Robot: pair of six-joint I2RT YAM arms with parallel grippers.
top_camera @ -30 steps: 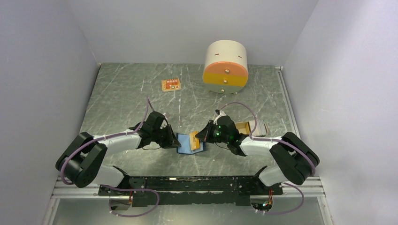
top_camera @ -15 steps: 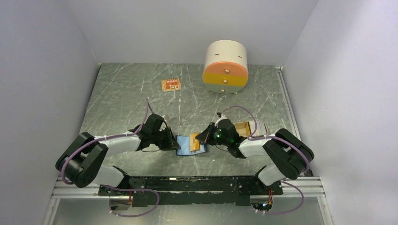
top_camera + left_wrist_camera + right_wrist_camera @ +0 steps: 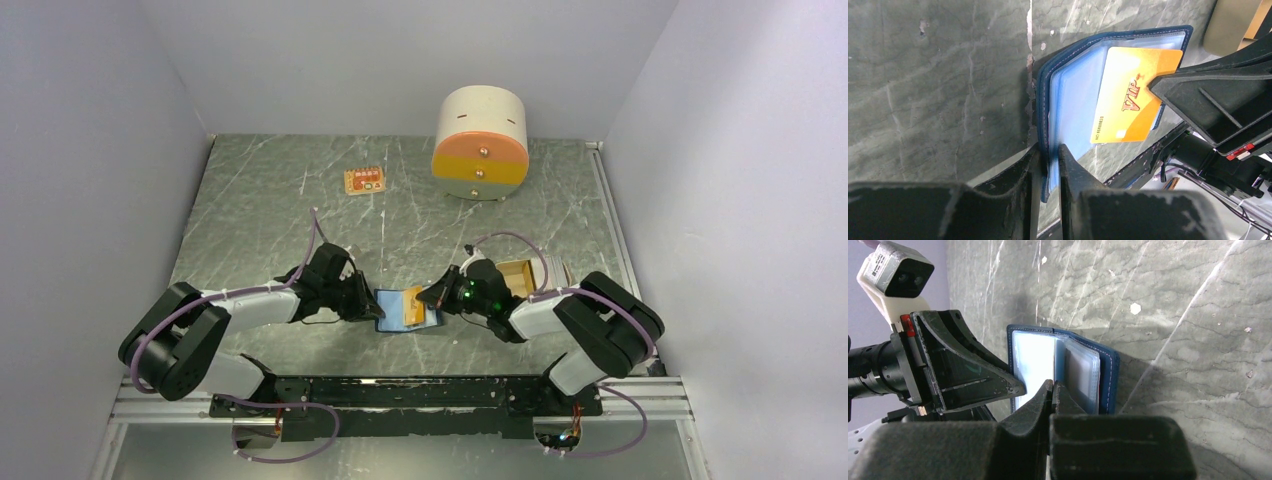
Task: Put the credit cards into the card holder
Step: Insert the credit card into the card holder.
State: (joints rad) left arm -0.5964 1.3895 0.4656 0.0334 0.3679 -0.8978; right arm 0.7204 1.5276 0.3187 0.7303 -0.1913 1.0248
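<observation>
The card holder (image 3: 392, 308) lies open on the table between both arms, navy outside with pale blue sleeves (image 3: 1075, 100) inside. My left gripper (image 3: 1049, 152) is shut on its near edge, pinching cover and sleeves. A gold-orange credit card (image 3: 1128, 100) marked VIP lies slanted over the sleeves, and my right gripper (image 3: 1053, 386) is shut on its corner. From the right wrist the card is edge-on and barely shows in front of the card holder (image 3: 1108, 375). More pale credit cards (image 3: 522, 275) lie by the right arm.
A cream-and-orange round drawer unit (image 3: 480, 145) stands at the back right. A small orange tag (image 3: 365, 181) lies at the back left of centre. Grey walls close in the table on three sides.
The right arm has drawn in slightly towards the holder, keeping the card over the sleeves. The left gripper's hold has eased a touch; the holder stays put.
</observation>
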